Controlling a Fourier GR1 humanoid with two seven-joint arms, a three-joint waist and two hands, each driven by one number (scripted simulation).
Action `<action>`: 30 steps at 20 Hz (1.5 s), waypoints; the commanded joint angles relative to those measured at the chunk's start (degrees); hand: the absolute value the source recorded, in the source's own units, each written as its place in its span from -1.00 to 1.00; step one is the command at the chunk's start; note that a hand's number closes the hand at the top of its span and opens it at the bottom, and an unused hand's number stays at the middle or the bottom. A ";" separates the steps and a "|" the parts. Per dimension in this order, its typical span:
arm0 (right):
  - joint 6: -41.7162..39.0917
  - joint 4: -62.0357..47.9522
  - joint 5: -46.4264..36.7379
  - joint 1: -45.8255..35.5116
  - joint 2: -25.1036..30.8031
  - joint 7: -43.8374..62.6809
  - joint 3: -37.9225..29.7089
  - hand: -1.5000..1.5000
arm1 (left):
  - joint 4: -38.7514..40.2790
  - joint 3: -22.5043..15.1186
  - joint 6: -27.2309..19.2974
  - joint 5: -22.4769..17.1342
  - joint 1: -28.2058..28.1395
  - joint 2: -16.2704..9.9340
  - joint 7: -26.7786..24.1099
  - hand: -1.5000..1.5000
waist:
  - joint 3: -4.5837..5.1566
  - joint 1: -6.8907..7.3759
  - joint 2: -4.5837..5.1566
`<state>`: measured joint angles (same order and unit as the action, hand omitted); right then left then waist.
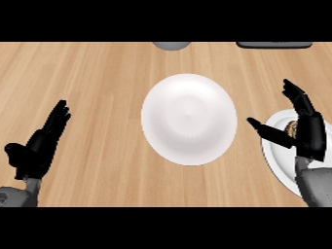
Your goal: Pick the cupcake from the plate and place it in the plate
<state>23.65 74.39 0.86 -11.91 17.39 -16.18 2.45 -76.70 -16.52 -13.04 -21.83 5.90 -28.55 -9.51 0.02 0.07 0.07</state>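
A big white plate (188,119) sits in the middle of the wooden surface (89,78). Nothing lies on it.

To the right of the big plate, at the edge of the view, there is a second white plate (280,163). The cupcake (293,128) is on this second plate. Only a small brown bit of it shows, because the right hand (308,129) is in front of it.

The right hand is over the second plate, right by the cupcake. Its fingers are straight and point away from the robot, and its thumb sticks out toward the big plate. The hand is spread, not closed round the cupcake. I cannot tell if it touches the cupcake.

The left hand (39,148) rests to the left of the big plate, well apart from it. Its fingers are straight and spread too, and it holds nothing.

Beyond the big plate, at the far edge, part of a grey round thing (171,45) peeks in. To its right is a dark flat thing (274,44).
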 commanded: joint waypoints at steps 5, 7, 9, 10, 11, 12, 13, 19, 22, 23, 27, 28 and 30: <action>6.33 15.58 -8.03 12.31 4.19 7.91 0.05 -1.00 | -1.02 2.22 1.36 1.76 -3.41 1.16 -0.89 0.00 | 0.04 -0.50 -0.28; 3.60 15.74 -9.11 13.80 10.19 12.49 -1.70 -1.00 | 3.18 1.10 0.65 3.30 -2.02 3.42 -3.78 0.00 | 0.12 -1.17 -0.21; 2.11 17.36 -12.93 11.91 13.64 22.66 0.05 -1.00 | -1.39 2.64 3.69 1.16 -4.78 -0.34 -2.27 0.00 | 0.15 -0.14 -0.33; -0.61 18.74 -12.81 13.94 15.60 23.04 0.15 -1.00 | 2.92 3.19 3.44 1.61 -1.56 1.27 -2.91 0.00 | 0.16 -0.97 -0.19; -0.95 15.77 -15.76 13.26 15.52 25.36 2.69 -1.00 | -0.68 1.49 0.85 2.73 -1.22 2.27 -0.13 0.00 | 0.12 -0.32 -0.16; -4.71 18.59 -14.51 13.04 19.32 29.52 1.29 -1.00 | 1.46 1.40 1.29 3.00 -1.57 3.11 -1.84 0.00 | 0.18 -0.73 -0.18; -6.18 18.88 -15.57 13.09 20.28 31.06 2.26 -1.00 | 3.14 2.64 3.05 2.86 -4.09 1.78 -5.34 0.00 | 0.20 -0.28 -0.14; -15.88 25.85 -16.38 12.39 22.86 45.90 5.98 -1.00 | 6.00 4.70 5.48 2.08 1.35 2.28 -2.67 0.00 | 0.13 -0.68 -0.04; -19.61 25.00 -15.10 11.94 22.77 49.01 3.67 -1.00 | 0.89 4.15 2.49 4.67 -0.55 3.44 -0.50 0.00 | 0.01 -0.03 -0.13; -18.66 26.33 -17.35 15.04 21.73 49.54 5.52 -1.00 | 1.16 3.61 2.81 4.90 -2.64 4.50 -2.23 0.00 | 0.02 -0.13 -0.15; -22.73 24.08 -18.85 10.24 19.91 54.65 3.81 -1.00 | 1.81 4.90 5.75 6.26 -2.86 4.89 -2.48 0.00 | 0.00 0.02 -0.10; -24.88 18.06 -17.36 8.39 20.90 49.67 0.94 -1.00 | 2.37 5.76 5.25 6.77 -2.23 5.17 -1.80 0.00 | -0.02 0.09 -0.05; -25.96 21.70 -21.19 10.26 21.51 54.23 5.03 -1.00 | 6.94 5.41 5.96 7.08 -0.17 6.89 -3.60 0.00 | 0.02 -0.17 -0.02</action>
<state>0.94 96.59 -17.58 -1.18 38.50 35.08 6.03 -72.86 -11.20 -7.91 -15.89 4.89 -23.64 -11.66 0.03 -0.03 0.00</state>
